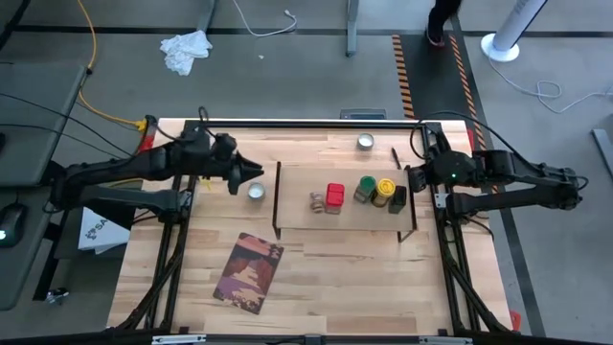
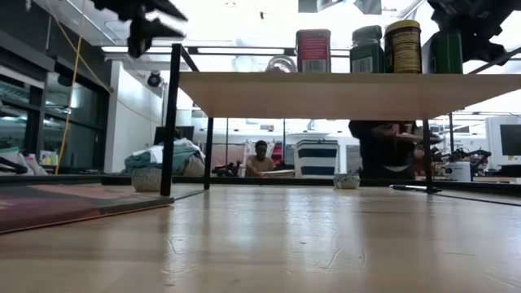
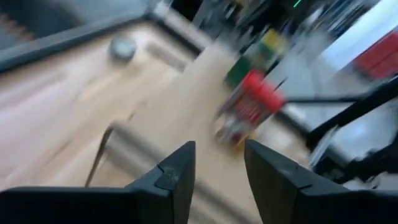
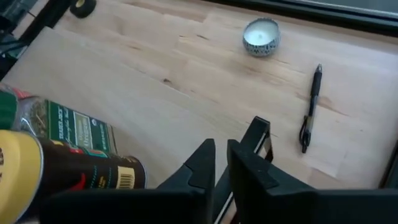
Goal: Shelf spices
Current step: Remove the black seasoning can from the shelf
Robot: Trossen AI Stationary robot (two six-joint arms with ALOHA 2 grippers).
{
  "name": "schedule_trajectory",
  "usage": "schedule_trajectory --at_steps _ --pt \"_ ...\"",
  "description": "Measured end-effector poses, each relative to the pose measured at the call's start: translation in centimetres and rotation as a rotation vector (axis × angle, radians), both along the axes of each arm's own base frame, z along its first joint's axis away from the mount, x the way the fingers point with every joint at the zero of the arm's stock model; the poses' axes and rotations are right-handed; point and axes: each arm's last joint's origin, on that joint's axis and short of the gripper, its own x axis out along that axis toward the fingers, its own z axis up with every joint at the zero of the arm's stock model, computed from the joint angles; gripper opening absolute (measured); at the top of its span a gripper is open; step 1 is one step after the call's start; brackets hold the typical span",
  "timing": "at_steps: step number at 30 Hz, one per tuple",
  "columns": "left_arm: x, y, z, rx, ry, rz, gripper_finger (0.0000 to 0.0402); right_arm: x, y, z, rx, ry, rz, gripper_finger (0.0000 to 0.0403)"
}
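The shelf (image 1: 345, 218), a pale board on thin black legs, stands on the table's middle. On it stand the spices in a row: a clear glass jar (image 1: 317, 201), a red box (image 1: 334, 196), a green-topped jar (image 1: 366, 188), a yellow-topped jar (image 1: 385, 190) and a dark tin (image 1: 398, 199). My left gripper (image 3: 219, 163) hovers open above the table just left of the shelf (image 3: 186, 112), pointing at the red box (image 3: 252, 106). My right gripper (image 4: 221, 149) hangs over the shelf's far right corner beside the dark tin; a narrow gap parts its fingers, which hold nothing.
A small round tin (image 1: 256, 191) sits on the table left of the shelf, under my left gripper. Another tin (image 4: 261, 36) and a pen (image 4: 311, 109) lie behind the shelf. A brown-and-maroon book (image 1: 250, 272) lies near the front left. People show beyond the table.
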Motion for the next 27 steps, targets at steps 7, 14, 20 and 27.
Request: schedule_trajectory --at_steps 7,14,20,27 --pt "2.6 0.1 0.9 -0.009 -0.173 -0.092 0.0166 -0.5 0.0 2.8 -0.075 -0.058 0.051 0.0085" --pt "7.5 0.5 3.0 0.08 -0.206 -0.22 0.0202 -2.1 0.0 8.4 -0.174 -0.259 0.045 0.0158" --pt "11.6 1.4 3.5 0.177 -0.093 -0.275 0.0219 -1.2 0.5 10.6 -0.061 -0.432 0.206 0.0195" --pt "10.0 2.8 4.4 0.186 0.011 -0.23 0.0221 2.7 1.7 8.6 0.187 -0.22 0.519 0.0199"
